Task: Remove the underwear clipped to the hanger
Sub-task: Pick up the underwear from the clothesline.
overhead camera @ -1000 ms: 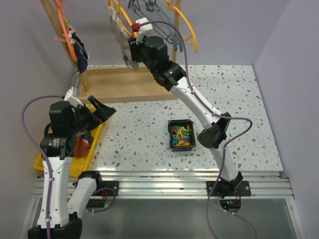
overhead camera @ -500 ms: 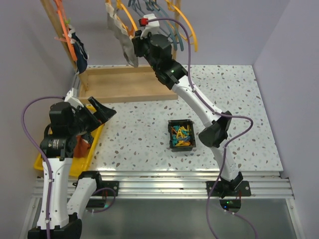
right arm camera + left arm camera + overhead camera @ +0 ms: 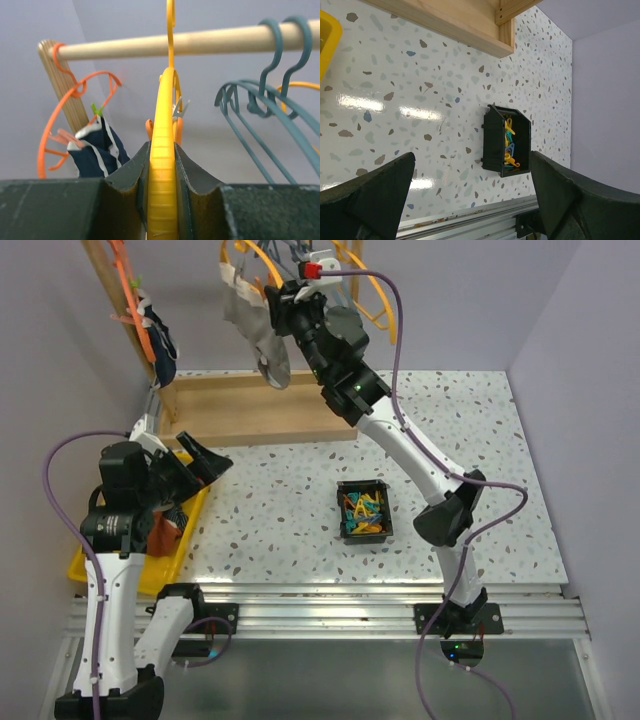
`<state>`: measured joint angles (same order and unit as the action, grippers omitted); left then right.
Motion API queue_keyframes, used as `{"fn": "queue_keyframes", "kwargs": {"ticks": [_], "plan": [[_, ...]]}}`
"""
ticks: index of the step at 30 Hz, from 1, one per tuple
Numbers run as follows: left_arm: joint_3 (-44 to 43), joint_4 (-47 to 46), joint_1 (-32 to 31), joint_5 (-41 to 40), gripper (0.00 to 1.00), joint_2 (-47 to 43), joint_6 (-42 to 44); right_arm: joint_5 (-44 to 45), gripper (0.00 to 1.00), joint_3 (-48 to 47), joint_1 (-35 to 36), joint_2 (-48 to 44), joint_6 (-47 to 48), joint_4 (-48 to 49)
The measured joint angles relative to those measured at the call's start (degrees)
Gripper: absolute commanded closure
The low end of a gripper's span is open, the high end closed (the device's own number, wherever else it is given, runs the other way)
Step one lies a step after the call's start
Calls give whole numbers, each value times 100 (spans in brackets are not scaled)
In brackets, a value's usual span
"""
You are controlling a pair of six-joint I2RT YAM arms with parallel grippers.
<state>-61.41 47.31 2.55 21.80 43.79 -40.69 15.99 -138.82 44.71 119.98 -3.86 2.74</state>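
My right gripper (image 3: pixel 285 302) is high at the rack, shut on the rim of a yellow hanger (image 3: pixel 162 165) that is lifted off the wooden rod (image 3: pixel 200 42). A grey underwear (image 3: pixel 256 328) hangs clipped to that hanger, just left of the gripper. A navy underwear (image 3: pixel 95 147) with light trim is clipped to an orange hanger (image 3: pixel 60 125) at the left post. A rust-brown underwear (image 3: pixel 166 530) lies in the yellow tray (image 3: pixel 110 575). My left gripper (image 3: pixel 205 462) stands open and holds nothing, well above the table by the tray, shown wide in the wrist view as left gripper (image 3: pixel 471 157).
A black box (image 3: pixel 364 510) of colourful clips sits mid-table. The rack's wooden base (image 3: pixel 250 410) lies along the back. Teal hangers (image 3: pixel 265 100) hang on the rod right of the yellow one. Walls close in on the left and right.
My right gripper has closed on the yellow hanger and risen up with it. The grey underwear swung along. The left arm has not moved.
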Motion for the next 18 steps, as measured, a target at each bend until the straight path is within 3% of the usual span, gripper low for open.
{"fn": "queue_keyframes", "kwargs": {"ticks": [11, 18], "plan": [[-20, -7, 0, -59, 0, 133, 0, -2, 100, 107, 2, -127, 2, 522], [-232, -66, 0, -101, 0, 310, 2, -129, 100, 2396, 2, -1574, -260, 800]]}}
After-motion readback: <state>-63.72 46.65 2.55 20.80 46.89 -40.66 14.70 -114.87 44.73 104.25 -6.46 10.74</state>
